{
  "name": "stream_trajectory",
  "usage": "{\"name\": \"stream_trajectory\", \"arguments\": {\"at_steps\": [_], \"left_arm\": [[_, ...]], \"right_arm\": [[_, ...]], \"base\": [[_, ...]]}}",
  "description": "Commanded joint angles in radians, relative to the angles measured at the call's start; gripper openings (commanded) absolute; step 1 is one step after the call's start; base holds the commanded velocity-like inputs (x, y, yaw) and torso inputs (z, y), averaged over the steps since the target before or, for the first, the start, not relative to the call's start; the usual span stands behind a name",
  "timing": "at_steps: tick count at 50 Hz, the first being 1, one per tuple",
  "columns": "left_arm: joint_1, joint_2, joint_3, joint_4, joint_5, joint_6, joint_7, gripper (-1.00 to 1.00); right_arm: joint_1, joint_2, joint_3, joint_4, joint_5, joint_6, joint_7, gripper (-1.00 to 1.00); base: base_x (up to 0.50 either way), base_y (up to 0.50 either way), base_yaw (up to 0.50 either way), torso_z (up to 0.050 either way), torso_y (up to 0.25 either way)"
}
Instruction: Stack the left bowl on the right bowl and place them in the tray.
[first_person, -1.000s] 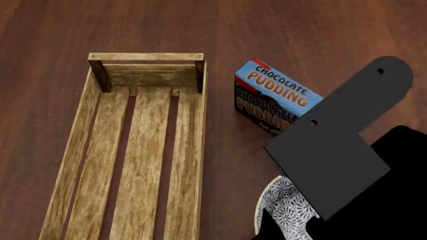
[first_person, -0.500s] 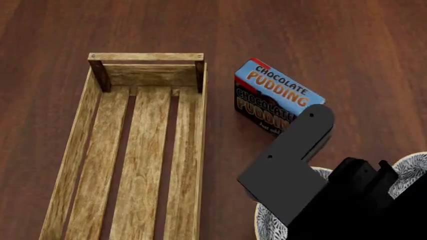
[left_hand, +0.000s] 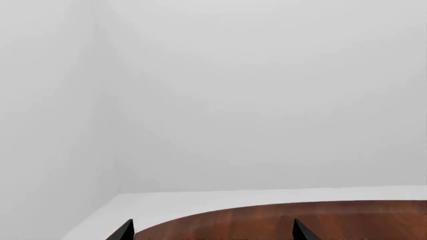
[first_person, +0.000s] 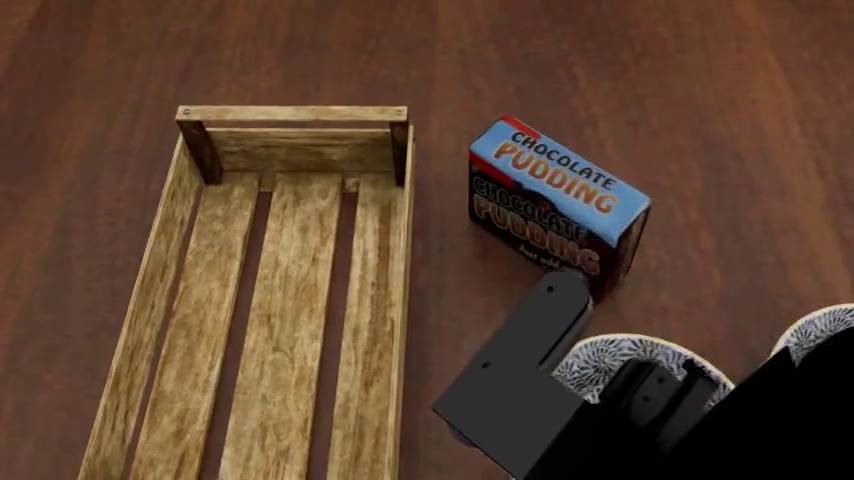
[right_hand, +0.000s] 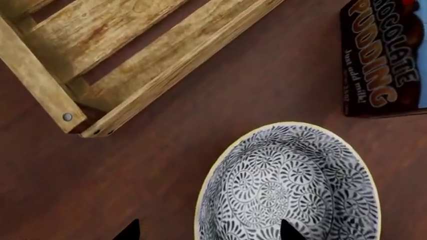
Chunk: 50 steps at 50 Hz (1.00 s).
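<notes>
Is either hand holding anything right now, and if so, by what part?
Nothing is held. The right hand is open over the left bowl, not gripping it; the left hand is open on empty air.

The right arm (first_person: 534, 390) is showing as flat matte black plates with a rounded end and two small screw dimples. Dark pointed fingertips (right_hand: 283, 230) are peeking in on both wrist views, the left ones (left_hand: 300, 231) too.

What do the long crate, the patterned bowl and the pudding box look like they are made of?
The tray looks like raw, matte light wood: grain shows on its slats, with darker corner posts. The bowl seems to be glazed ceramic, though that is a guess: a fine dark swirl pattern on white with a cream rim. The chocolate pudding box looks like printed cardboard, with sharp folded edges and lettering.
</notes>
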<state>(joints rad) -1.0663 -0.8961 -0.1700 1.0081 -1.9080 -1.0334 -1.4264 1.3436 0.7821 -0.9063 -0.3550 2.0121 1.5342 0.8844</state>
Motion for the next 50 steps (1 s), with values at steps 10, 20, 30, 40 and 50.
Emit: {"name": "stream_trajectory", "arguments": {"at_steps": [10, 20, 30, 40, 50], "left_arm": [[0.024, 0.007, -0.017, 0.008, 0.000, 0.001, 0.004, 1.00], [0.061, 0.018, -0.048, 0.013, 0.017, -0.009, 0.023, 1.00], [0.078, 0.029, -0.061, 0.013, 0.028, -0.019, 0.034, 1.00], [0.090, 0.046, -0.067, 0.014, 0.040, -0.030, 0.041, 1.00], [0.069, 0.043, -0.048, 0.014, 0.023, -0.029, 0.019, 1.00]], "right_arm": [[-0.044, -0.058, -0.067, 0.006, -0.214, -0.015, -0.144, 1.00], [-0.057, -0.077, -0.117, 0.021, -0.315, -0.020, -0.215, 1.00], [-0.073, -0.077, -0.155, 0.025, -0.363, -0.041, -0.252, 1.00], [-0.099, -0.073, -0.195, 0.023, -0.418, -0.062, -0.298, 1.00], [-0.109, -0.069, -0.230, 0.037, -0.482, -0.085, -0.341, 1.00]], "base": [[0.00, 0.00, 0.00, 0.000, 0.000], [0.00, 0.00, 0.00, 0.000, 0.000], [0.00, 0.00, 0.00, 0.000, 0.000], [0.00, 0.00, 0.00, 0.000, 0.000], [0.00, 0.00, 0.00, 0.000, 0.000]]}}
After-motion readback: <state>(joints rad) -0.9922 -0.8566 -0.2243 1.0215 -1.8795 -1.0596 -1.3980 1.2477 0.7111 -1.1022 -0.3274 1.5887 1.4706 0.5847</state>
